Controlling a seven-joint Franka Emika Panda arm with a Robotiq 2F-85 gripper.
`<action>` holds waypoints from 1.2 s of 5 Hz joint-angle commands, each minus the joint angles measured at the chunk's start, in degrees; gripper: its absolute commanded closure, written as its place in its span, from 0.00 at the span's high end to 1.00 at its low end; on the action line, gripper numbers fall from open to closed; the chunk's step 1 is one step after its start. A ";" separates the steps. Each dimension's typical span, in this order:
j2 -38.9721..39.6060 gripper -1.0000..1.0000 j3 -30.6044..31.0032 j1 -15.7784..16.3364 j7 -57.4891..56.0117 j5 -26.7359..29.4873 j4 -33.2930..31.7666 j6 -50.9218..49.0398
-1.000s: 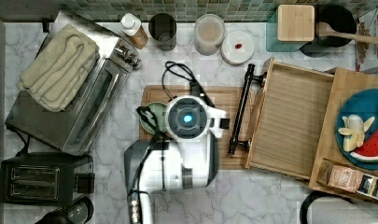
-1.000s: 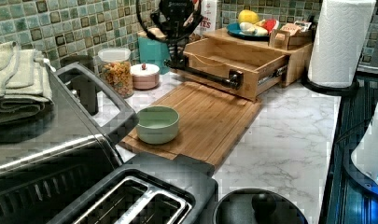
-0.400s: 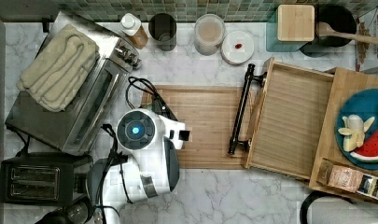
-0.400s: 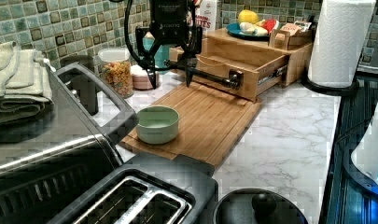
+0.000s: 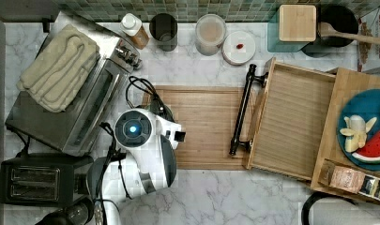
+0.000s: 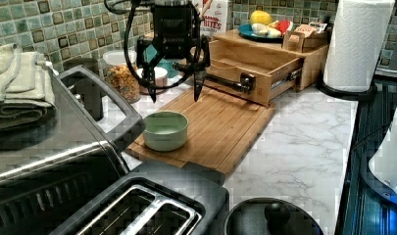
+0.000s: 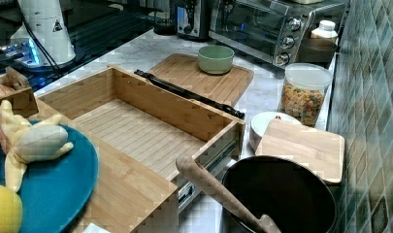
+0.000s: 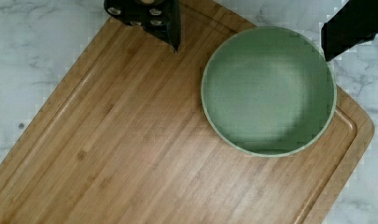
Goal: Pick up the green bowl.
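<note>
— Where was the bowl (image 6: 165, 130)?
— On the board's (image 6: 220, 125) near corner in the left view, beside the oven (image 6: 54, 147) — upright, empty.
— And the gripper (image 6: 175, 84)?
— Hanging above and beyond it, fingers (image 6: 199, 82) spread wide, touching nothing — drawer (image 6: 257, 73) open behind.

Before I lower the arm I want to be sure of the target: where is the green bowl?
The green bowl stands on the wooden cutting board, at its end nearest the toaster oven, at the left view's left; the open gripper hangs above it.
</note>
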 commanded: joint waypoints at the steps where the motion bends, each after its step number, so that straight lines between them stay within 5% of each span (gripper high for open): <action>1: 0.81 1.00 -1.74 -1.39 0.38 1.11 -2.19 -0.23; 4: 4.48 1.00 -1.25 -0.27 7.87 -4.63 -5.58 10.50; 6: 6.40 1.00 -0.98 -1.55 1.48 -0.44 -6.55 10.69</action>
